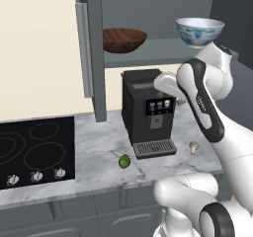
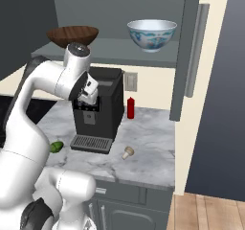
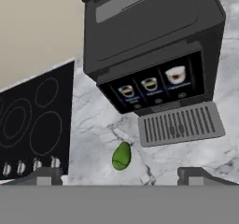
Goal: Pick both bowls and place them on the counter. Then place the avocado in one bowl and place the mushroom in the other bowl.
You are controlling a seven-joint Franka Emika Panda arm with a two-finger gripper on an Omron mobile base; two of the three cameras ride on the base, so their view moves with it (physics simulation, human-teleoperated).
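The avocado (image 3: pixel 121 155) — small, bright green — lies near the counter's (image 1: pixel 99 147) front edge; the gripper (image 3: pixel 121 174) is up by the coffee machine's top, jaws apart.

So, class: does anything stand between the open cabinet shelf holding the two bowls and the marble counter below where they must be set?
Yes. The black coffee machine stands on the white marble counter beneath the shelf, between the dark brown wooden bowl and the white blue-patterned ceramic bowl. Bare marble lies on both sides of it.

light: even, bright | shadows: soft, faint | blur: none | rendered, low-res
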